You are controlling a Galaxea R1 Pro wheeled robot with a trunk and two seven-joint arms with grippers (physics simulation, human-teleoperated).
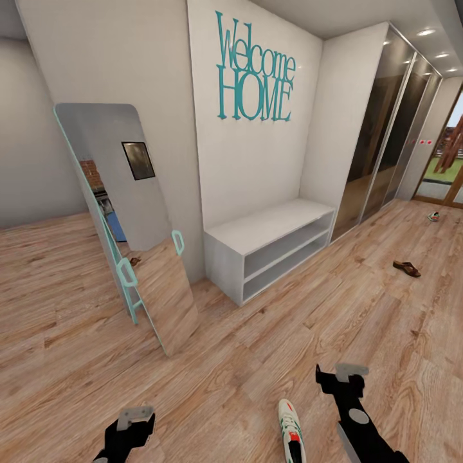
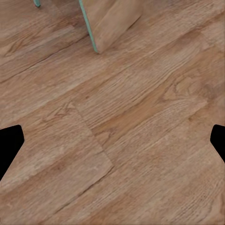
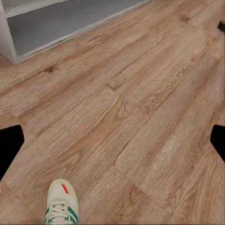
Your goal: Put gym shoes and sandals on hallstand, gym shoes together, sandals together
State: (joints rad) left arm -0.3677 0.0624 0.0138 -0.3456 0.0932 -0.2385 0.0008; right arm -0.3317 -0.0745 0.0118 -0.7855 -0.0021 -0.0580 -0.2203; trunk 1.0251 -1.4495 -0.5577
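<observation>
One white gym shoe (image 1: 290, 429) with green stripes and a red tongue lies on the corridor floor (image 1: 257, 347) at the bottom of the head view, just left of my right gripper (image 1: 343, 373), which is open and empty. The shoe's toe (image 3: 61, 201) also shows in the right wrist view. A brown sandal (image 1: 406, 268) lies far off to the right, and a second gym shoe (image 1: 434, 217) rests farther away near the glass door. The pale hallstand (image 1: 270, 247) stands against the wall with bare shelves. My left gripper (image 1: 132, 418) hangs open over bare planks.
A tall leaning mirror (image 1: 125, 225) with a teal frame stands left of the hallstand; its foot (image 2: 91, 28) shows in the left wrist view. Mirrored wardrobe doors (image 1: 386, 128) line the right wall. Open floor stretches between me and the hallstand.
</observation>
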